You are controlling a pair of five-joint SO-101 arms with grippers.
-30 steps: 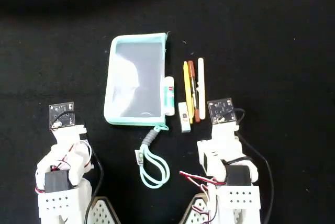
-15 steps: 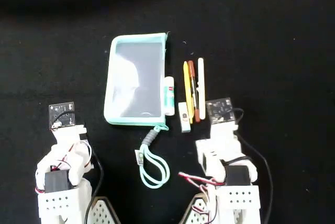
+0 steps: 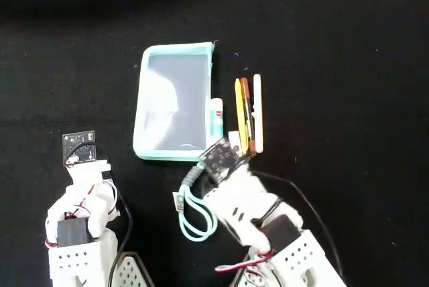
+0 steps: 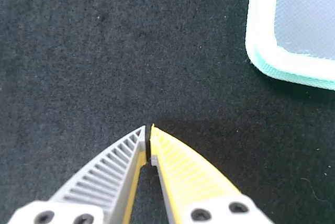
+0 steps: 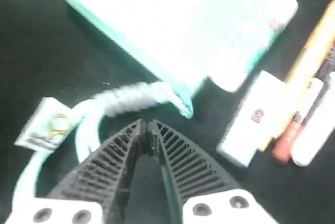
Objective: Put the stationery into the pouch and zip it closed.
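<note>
The pouch [image 3: 174, 102] is lying flat on the black table [image 3: 348, 66], with the pens [image 3: 245, 102], glue stick [image 3: 216, 118] and eraser [image 5: 246, 124] sitting just outside it (along one long edge). The right gripper [image 5: 147, 130], fingers pressed together on nothing, is hovering by the pouch's strap [image 5: 125, 101]. The left gripper [image 4: 149, 135], likewise closed and empty, is hanging near a pouch corner.

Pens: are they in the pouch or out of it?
Out. The three pens lie side by side next to the pouch, outside its rim.
</note>
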